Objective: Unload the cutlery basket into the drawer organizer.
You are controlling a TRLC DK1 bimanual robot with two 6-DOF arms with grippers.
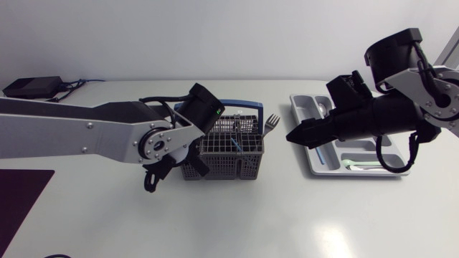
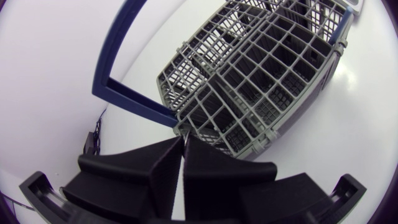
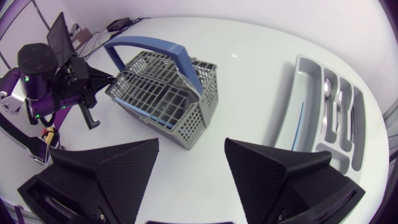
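The grey mesh cutlery basket (image 1: 229, 152) with a blue handle (image 1: 240, 104) stands mid-table. A fork's head (image 1: 271, 125) sticks out at its right rear corner, and a thin blue-handled piece (image 1: 237, 138) stands inside. My left gripper (image 1: 192, 154) is at the basket's left end, shut on its rim (image 2: 186, 127). My right gripper (image 1: 290, 135) hovers open and empty between the basket (image 3: 168, 93) and the grey drawer organizer (image 1: 305, 107). The organizer (image 3: 297, 74) holds a spoon (image 3: 326, 92), a fork (image 3: 339, 112) and a blue-handled piece (image 3: 302, 118).
A black box with cables (image 1: 29, 87) lies at the back left. A dark mat (image 1: 21, 197) covers the front left corner. A green-handled piece (image 1: 362, 165) lies in the organizer's front compartment.
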